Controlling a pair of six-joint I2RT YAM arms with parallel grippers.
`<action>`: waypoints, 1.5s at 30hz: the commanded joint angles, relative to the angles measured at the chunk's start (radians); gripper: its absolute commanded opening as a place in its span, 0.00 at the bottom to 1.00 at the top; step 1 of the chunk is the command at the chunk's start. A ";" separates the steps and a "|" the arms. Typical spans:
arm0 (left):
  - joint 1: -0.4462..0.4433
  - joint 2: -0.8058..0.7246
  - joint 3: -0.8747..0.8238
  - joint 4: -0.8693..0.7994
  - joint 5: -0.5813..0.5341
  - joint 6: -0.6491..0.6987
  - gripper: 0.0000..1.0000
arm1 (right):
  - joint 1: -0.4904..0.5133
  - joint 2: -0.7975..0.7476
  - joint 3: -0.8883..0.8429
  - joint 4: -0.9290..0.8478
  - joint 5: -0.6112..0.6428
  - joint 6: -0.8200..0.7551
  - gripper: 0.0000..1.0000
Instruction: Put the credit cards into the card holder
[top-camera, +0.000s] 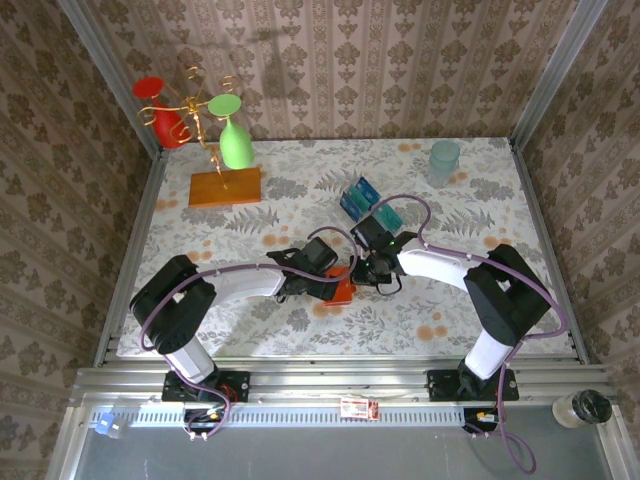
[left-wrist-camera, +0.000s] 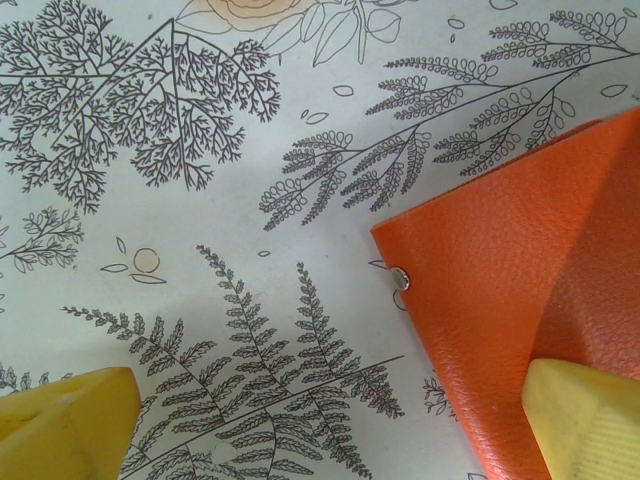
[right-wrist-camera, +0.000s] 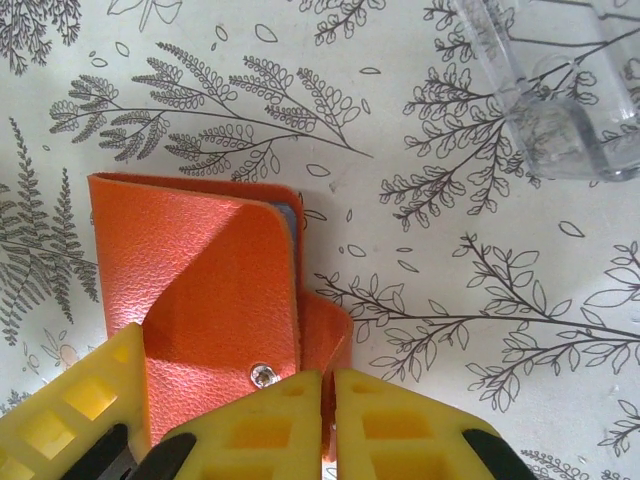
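The orange-red card holder (top-camera: 343, 291) lies on the patterned table between both grippers. In the right wrist view the card holder (right-wrist-camera: 190, 270) is partly unfolded, with a grey-blue edge showing. My right gripper (right-wrist-camera: 328, 400) is shut on its thin closing flap beside the metal snap (right-wrist-camera: 263, 375). My left gripper (left-wrist-camera: 325, 430) is open wide, its right finger (left-wrist-camera: 585, 420) over the card holder (left-wrist-camera: 510, 290) and its left finger on bare tablecloth. Dark blue and teal credit cards (top-camera: 360, 199) stand in a clear tray behind the grippers.
A corner of the clear plastic tray (right-wrist-camera: 560, 100) sits close to the right of the holder. A pale green cup (top-camera: 444, 160) stands at the back right. A wooden slab (top-camera: 224, 187) with a wire stand holding red and green glasses is at the back left.
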 joint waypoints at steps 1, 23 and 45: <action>-0.004 0.023 -0.037 -0.073 -0.018 0.011 1.00 | 0.002 -0.013 0.013 -0.032 0.022 -0.008 0.10; -0.007 0.026 -0.039 -0.067 -0.012 0.007 1.00 | -0.004 -0.038 0.008 -0.006 -0.010 0.000 0.00; -0.013 0.031 -0.043 -0.060 -0.011 0.005 1.00 | 0.005 0.045 0.020 0.090 -0.113 0.044 0.00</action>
